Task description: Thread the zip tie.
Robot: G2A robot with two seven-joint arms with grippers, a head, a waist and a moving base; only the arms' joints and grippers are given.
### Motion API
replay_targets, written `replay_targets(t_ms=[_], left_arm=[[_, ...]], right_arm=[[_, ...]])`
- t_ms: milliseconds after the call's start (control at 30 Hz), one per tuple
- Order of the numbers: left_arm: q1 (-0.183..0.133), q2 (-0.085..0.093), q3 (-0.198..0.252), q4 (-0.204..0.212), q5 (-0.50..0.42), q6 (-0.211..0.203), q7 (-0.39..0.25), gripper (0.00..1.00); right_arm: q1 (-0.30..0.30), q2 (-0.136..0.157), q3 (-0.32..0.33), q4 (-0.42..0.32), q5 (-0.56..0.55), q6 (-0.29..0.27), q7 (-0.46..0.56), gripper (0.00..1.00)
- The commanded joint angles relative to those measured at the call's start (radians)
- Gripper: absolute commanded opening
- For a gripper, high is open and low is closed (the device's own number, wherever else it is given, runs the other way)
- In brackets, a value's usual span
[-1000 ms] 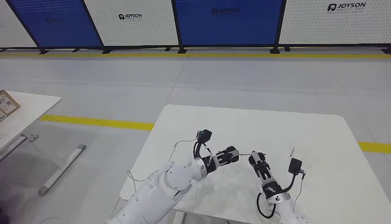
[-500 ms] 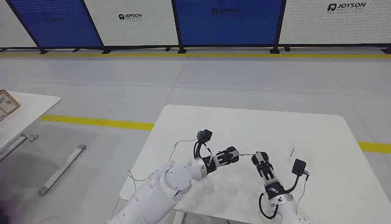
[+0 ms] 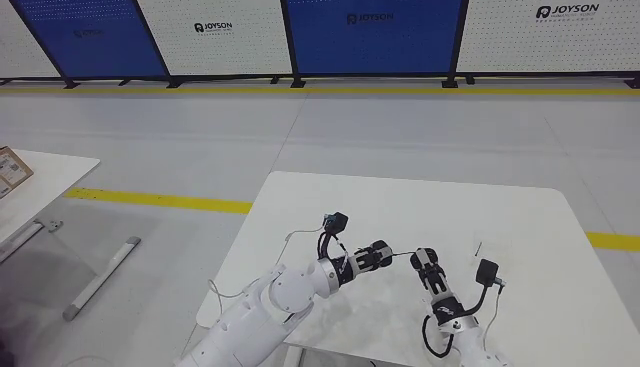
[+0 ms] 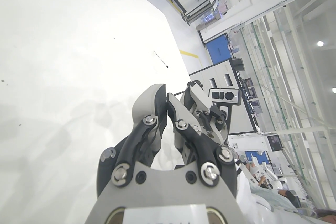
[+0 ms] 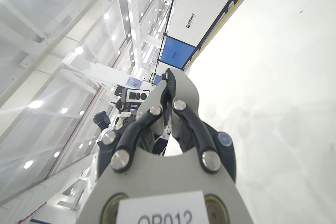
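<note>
A thin black zip tie (image 3: 400, 256) spans the short gap between my two grippers above the white table (image 3: 400, 202). My left gripper (image 3: 380, 254) is shut on one end of it. In the left wrist view the fingers (image 4: 153, 101) are pressed together and the zip tie (image 4: 179, 92) runs from their tips across to the right gripper (image 4: 193, 89). My right gripper (image 3: 423, 259) is shut on the other end. In the right wrist view a small black tip of the zip tie (image 5: 164, 76) pokes out past the closed right gripper (image 5: 169, 79).
A second black zip tie (image 3: 477, 249) lies loose on the table beyond the right gripper, and it also appears in the left wrist view (image 4: 160, 59). The table's right edge (image 3: 600, 297) is close. Another table (image 3: 40, 172) stands at the far left.
The right arm's wrist has shifted slightly to the right. The left arm has kept still, and the right gripper has now closed on the tie.
</note>
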Motion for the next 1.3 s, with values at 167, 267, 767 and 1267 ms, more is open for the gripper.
replay_targets(t_ms=[167,267,767,1267], left_arm=[[0.007,0.002,-0.01,-0.004,-0.031,-0.024,-0.019,0.0],[0.008,0.003,-0.013,-0.004,-0.033,-0.028,-0.024,0.0],[0.006,0.002,-0.005,-0.003,-0.052,-0.042,-0.054,0.0],[0.011,0.01,-0.029,0.002,-0.132,-0.084,-0.128,0.0]], right_arm=[[0.0,-0.001,-0.001,0.0,-0.006,0.005,0.002,0.0],[-0.003,-0.001,0.0,-0.003,-0.008,-0.005,0.003,0.0],[-0.006,0.0,0.005,-0.003,-0.004,-0.008,0.025,0.0],[-0.005,-0.003,-0.003,0.001,-0.004,-0.031,0.019,0.0]])
